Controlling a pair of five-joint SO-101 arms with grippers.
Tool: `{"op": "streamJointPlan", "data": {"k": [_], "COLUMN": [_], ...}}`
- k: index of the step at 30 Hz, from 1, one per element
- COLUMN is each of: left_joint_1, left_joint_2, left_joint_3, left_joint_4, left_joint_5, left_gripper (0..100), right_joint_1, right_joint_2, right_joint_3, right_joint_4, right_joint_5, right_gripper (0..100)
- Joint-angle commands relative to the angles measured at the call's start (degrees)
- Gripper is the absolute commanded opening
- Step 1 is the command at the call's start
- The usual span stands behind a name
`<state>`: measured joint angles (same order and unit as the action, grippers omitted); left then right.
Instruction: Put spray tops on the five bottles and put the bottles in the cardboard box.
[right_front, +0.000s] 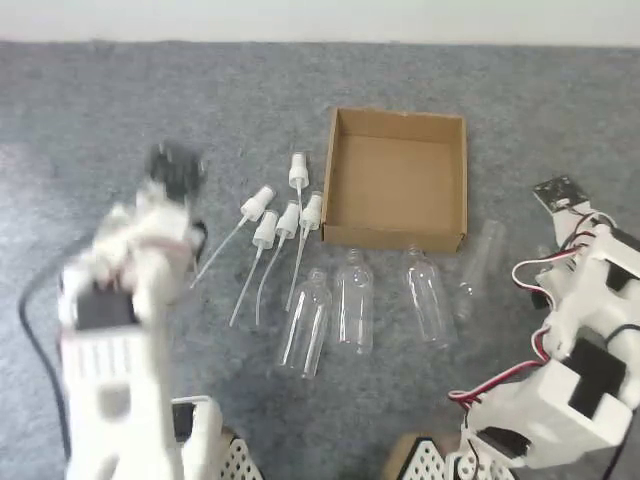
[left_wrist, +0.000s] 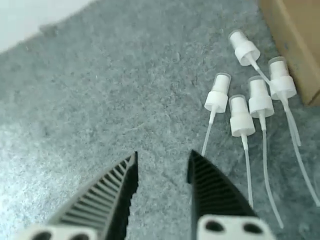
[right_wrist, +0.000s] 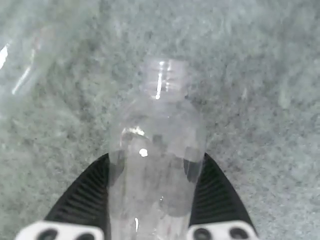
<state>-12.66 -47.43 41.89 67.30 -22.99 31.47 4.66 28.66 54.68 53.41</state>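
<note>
From the high view, the cardboard box (right_front: 396, 238) sits open and empty on the grey counter (right_front: 120, 90), about midway along and toward its far edge. Five spray tops (right_front: 288, 218) lie in a loose cluster just beside the box's wall, on the left arm's (right_front: 130, 280) side, with their dip tubes trailing toward the near edge. Four clear bottles (right_front: 354, 300) lie on their sides, uncapped, in a row just in front of the box. The right arm (right_front: 585, 340) stands by the counter's right edge.

In the left wrist view, the left hand (left_wrist: 163, 157) is held open with nothing between its jaws, above bare counter (left_wrist: 100, 90). The spray tops (left_wrist: 240, 117) lie near it, and a corner of the box (left_wrist: 295, 35) is beyond them.

In the right wrist view, the right hand (right_wrist: 155, 159) is closed around a bottle (right_wrist: 162, 100). Its fingers (right_wrist: 87, 195) press against both sides of the body, and the open threaded neck points away from the hand, over the counter (right_wrist: 265, 100).
</note>
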Motion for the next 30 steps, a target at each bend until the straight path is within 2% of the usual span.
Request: {"op": "streamJointPlan", "data": {"k": [1,8,13,17,26,30], "left_joint_1": [1.41,7.74,9.05,9.14,10.99,10.29], "left_joint_2": [29.27,57.67,71.82,80.53,94.51,95.91], "left_joint_3": [-24.48,-46.55,-57.01,-64.84,-75.12,-78.55], "left_joint_4": [4.22,7.3,6.68,6.24,6.59,8.62], "left_joint_5": [1.23,1.49,3.69,3.96,4.13,4.31], "left_gripper": [11,17,17,17,17,17], "right_joint_1": [0.66,0.66,0.75,0.75,0.75,0.75], "right_joint_2": [-0.48,-0.13,-0.13,-0.13,-0.31,-0.57], "right_joint_3": [-1.85,-1.67,-1.67,-1.67,-1.67,-1.85], "right_joint_4": [0.31,2.24,2.42,2.42,2.51,3.74], "right_joint_5": [1.14,0.88,0.79,0.79,0.79,0.97], "right_gripper": [0.9,1.9,12.8,17.9,18.0,18.0]}}
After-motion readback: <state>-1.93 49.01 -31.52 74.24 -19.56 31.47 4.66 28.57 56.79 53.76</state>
